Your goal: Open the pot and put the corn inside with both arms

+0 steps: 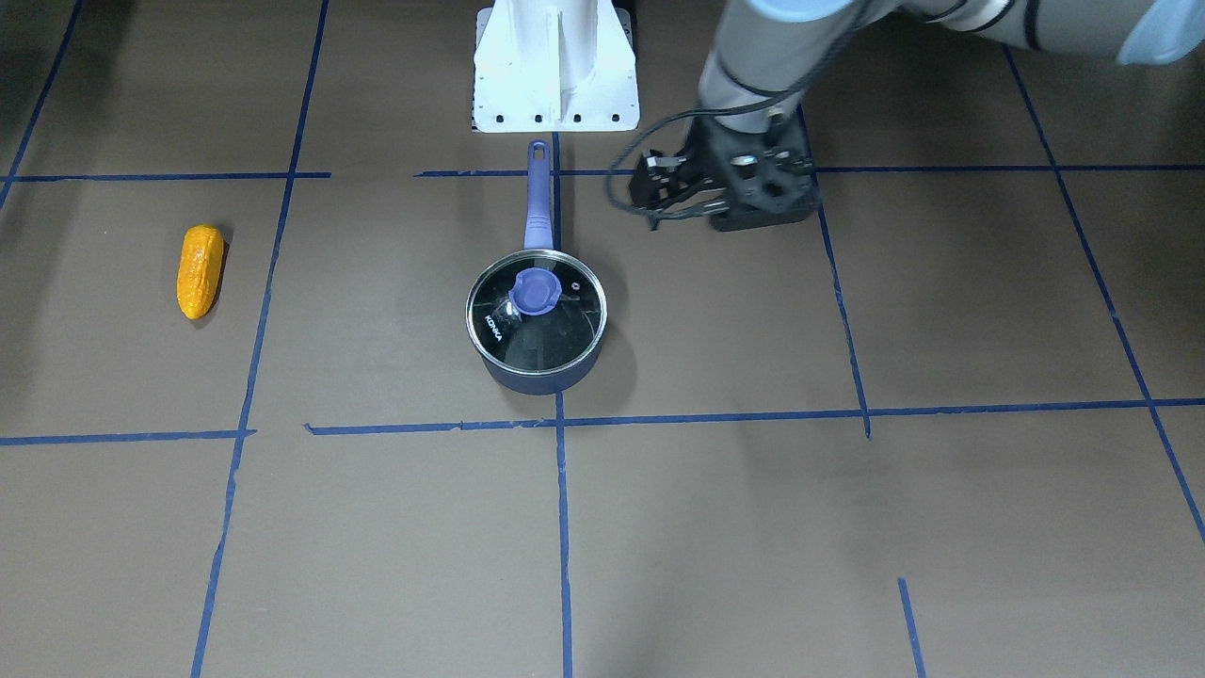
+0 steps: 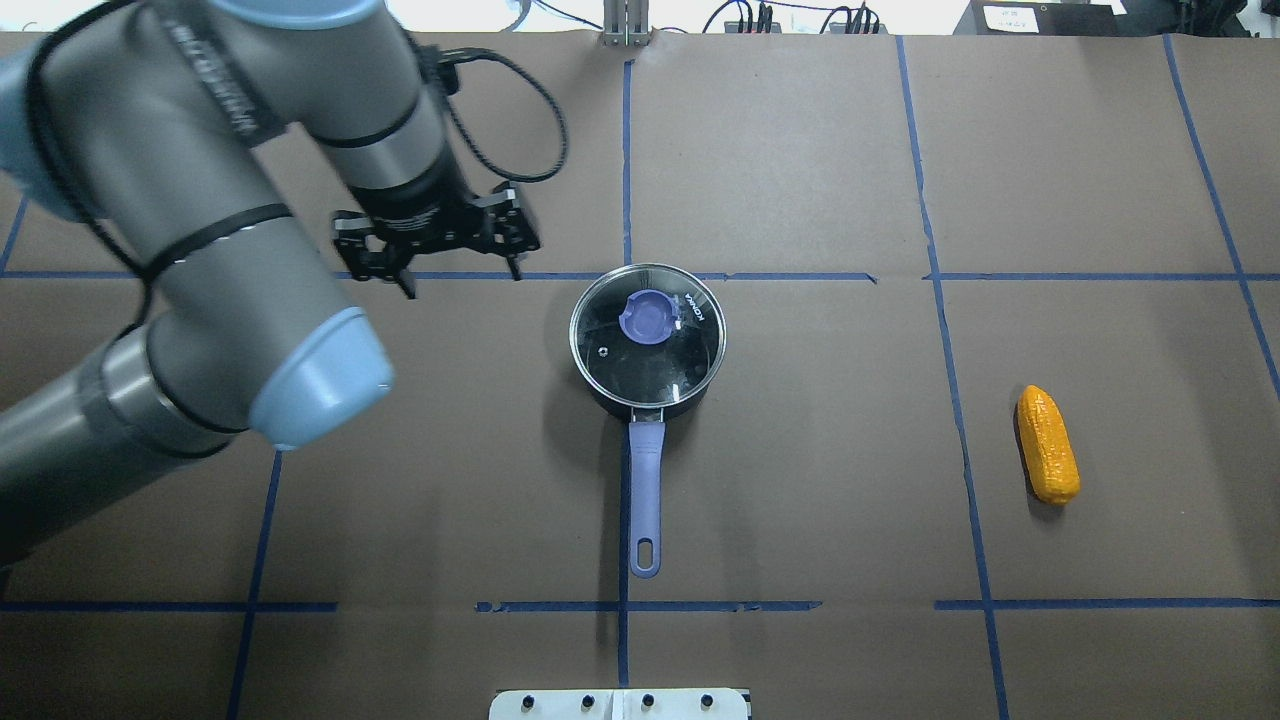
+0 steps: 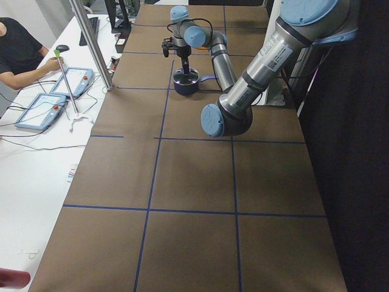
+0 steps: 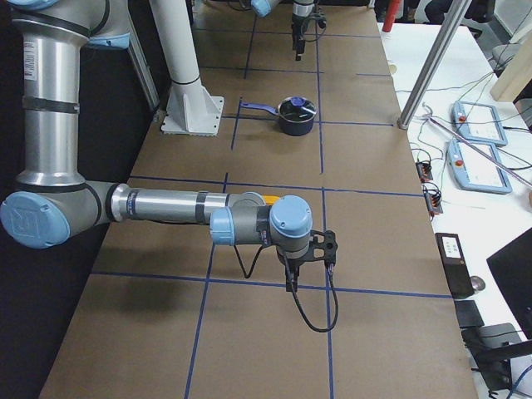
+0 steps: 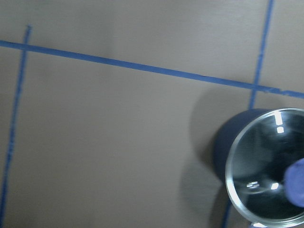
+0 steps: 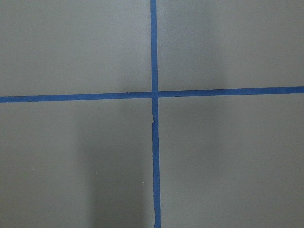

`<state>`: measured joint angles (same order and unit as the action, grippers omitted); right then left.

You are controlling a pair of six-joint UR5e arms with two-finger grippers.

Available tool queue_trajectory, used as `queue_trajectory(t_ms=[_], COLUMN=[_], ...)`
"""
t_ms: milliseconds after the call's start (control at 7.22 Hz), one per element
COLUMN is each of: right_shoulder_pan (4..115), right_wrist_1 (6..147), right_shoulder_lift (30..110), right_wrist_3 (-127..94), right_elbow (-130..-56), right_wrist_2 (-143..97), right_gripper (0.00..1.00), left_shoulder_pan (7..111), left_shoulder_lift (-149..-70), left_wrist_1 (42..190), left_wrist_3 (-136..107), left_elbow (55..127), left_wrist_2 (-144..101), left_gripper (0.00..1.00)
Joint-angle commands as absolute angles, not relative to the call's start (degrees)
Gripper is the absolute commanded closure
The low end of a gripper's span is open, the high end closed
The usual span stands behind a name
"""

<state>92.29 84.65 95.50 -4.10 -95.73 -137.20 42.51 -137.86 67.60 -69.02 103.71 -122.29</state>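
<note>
The navy pot stands mid-table with its glass lid and blue knob on it; its purple handle points toward the robot base. The orange corn lies flat, far out on the robot's right. My left gripper hangs fingers-down and open, empty, above the table beside the pot on the robot's left. The left wrist view shows the pot wall and lid at its lower right. My right gripper shows only in the exterior right view, near the corn; it is open.
The white robot base stands just behind the pot handle. Blue tape lines grid the brown table. The right wrist view shows only a tape cross. An operator and control pendants are at a side desk.
</note>
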Motion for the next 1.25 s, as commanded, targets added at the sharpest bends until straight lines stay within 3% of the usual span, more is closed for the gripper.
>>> queue_trajectory(t_ms=[0, 415, 1108], right_shoulder_pan=[92.2, 92.2, 92.2], right_wrist_1=[84.6, 84.6, 84.6], right_shoulder_lift=[95.2, 95.4, 95.0], right_wrist_3=[-4.2, -4.4, -4.6], right_elbow=[-95.5, -95.8, -96.1], right_wrist_2=[-137.1, -137.3, -137.4], right_gripper=[0.0, 0.0, 0.0], left_shoulder_pan=[38.6, 36.9, 34.8], left_shoulder_lift=[-145.4, -150.5, -150.7], left_wrist_1=[72.3, 79.1, 84.8], left_wrist_3=[-74.4, -77.2, -78.5], left_elbow=[94.3, 83.8, 77.6], left_wrist_2=[-119.4, -119.3, -116.8], left_gripper=[0.0, 0.0, 0.0])
